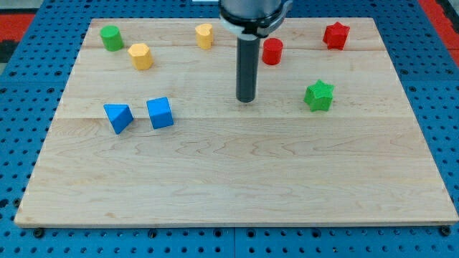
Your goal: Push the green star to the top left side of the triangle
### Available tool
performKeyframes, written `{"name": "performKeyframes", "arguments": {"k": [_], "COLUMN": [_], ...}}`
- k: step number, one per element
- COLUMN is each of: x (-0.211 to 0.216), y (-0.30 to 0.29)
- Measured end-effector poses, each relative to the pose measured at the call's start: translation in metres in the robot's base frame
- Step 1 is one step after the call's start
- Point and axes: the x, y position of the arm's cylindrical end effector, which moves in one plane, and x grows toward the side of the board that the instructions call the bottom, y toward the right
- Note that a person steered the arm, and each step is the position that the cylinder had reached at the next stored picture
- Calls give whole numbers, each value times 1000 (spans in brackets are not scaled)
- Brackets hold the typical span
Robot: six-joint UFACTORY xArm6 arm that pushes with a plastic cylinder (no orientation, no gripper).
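Worktop (pixel 237 179): pale wooden board of joined planks, lying flat; its far edge runs along the view's top. Surround: blue perforated panel (pixel 445 107) on all sides of the board, with red patches at the view's top corners.

Arm: 1 dark straight rod hanging from a black and white mount at the view's top centre. My tip (pixel 246 99) rests on the board just above its middle. There is no hand on this arm, so a wide or narrow state cannot be told; the rod holds nothing.

Blocks, 8 in all:
- 1 green star (pixel 319 95), to the view's right of my tip at about the same height, apart from it with bare wood between.
- 1 blue triangle (pixel 117 117), well apart to the view's left of my tip and slightly lower.
- 1 blue cube (pixel 160 113), just beside the triangle on its right.
- 1 red cylinder (pixel 272 51), above and right of my tip.
- 1 red star (pixel 336 35), near the top right corner.
- 2 yellow blocks (pixel 140 56) (pixel 204 35), shapes uncertain, at upper left.
- 1 green cylinder (pixel 110 38), near the top left corner.
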Motion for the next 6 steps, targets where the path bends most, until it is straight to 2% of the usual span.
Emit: {"name": "performKeyframes", "arguments": {"k": [1,2,3,4,5,6], "x": [34,25,-21,-32,-72,-77], "y": [-12,-12,-18,-7,57,167]}}
